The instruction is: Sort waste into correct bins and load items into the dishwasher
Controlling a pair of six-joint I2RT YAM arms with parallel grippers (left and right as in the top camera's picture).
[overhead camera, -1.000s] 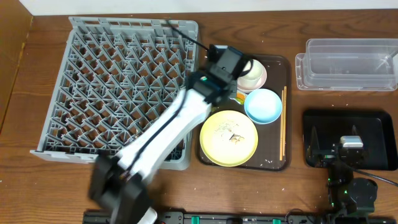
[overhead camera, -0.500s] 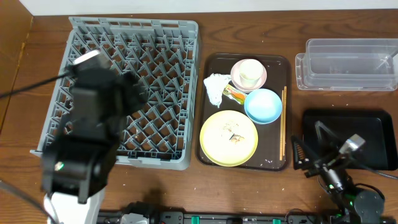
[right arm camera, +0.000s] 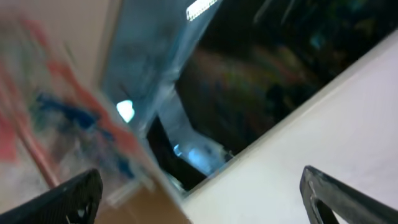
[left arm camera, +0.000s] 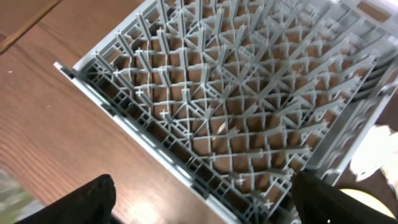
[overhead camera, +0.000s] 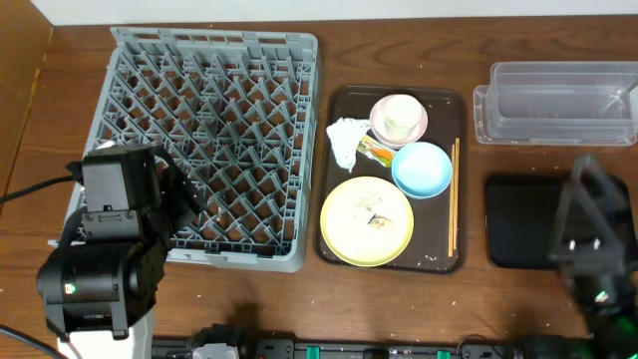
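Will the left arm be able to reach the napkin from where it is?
Probably yes. The napkin lies uncovered on the tray, and only the low rack sits between it and the open left gripper.

- Robot's left arm (overhead camera: 105,269) over the grey dish rack (overhead camera: 229,120), near-left corner.
- Yellow plate (overhead camera: 367,221), blue bowl (overhead camera: 422,170), cream cup (overhead camera: 400,117) and napkin (overhead camera: 347,140) on brown tray (overhead camera: 439,110).
- Blurred right arm (overhead camera: 588,224) above black tray (overhead camera: 513,214).

Even bright light; dish rack (overhead camera: 219,120) sharp, right wrist view badly motion-blurred.
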